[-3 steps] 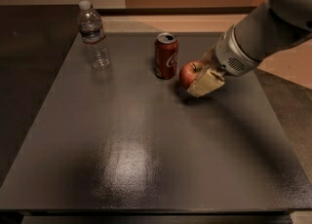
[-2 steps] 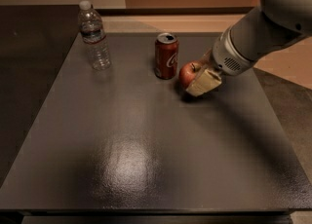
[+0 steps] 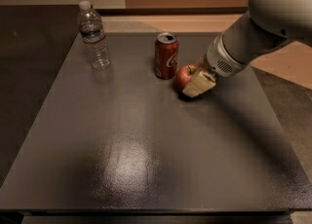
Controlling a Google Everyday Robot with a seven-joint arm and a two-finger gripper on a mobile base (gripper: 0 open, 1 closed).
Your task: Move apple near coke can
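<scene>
The dark-red apple (image 3: 184, 76) sits on the dark table (image 3: 146, 135), just right of the red coke can (image 3: 166, 56), with a small gap between them. The can stands upright at the back middle of the table. My gripper (image 3: 192, 76) reaches in from the right on the grey-white arm (image 3: 263, 23) and is opening at the apple. Its pale near finger (image 3: 200, 83) lies against the apple's right front side. The far finger is mostly hidden behind the apple. The apple is low, at or touching the tabletop.
A clear plastic water bottle (image 3: 94, 35) stands upright at the back left of the table. The table's right edge runs close to the arm. Bare floor lies beyond the back and right sides.
My gripper and the apple have shifted slightly left, toward the can. The arm's upper part has swung a little left. The can and the bottle have not moved.
</scene>
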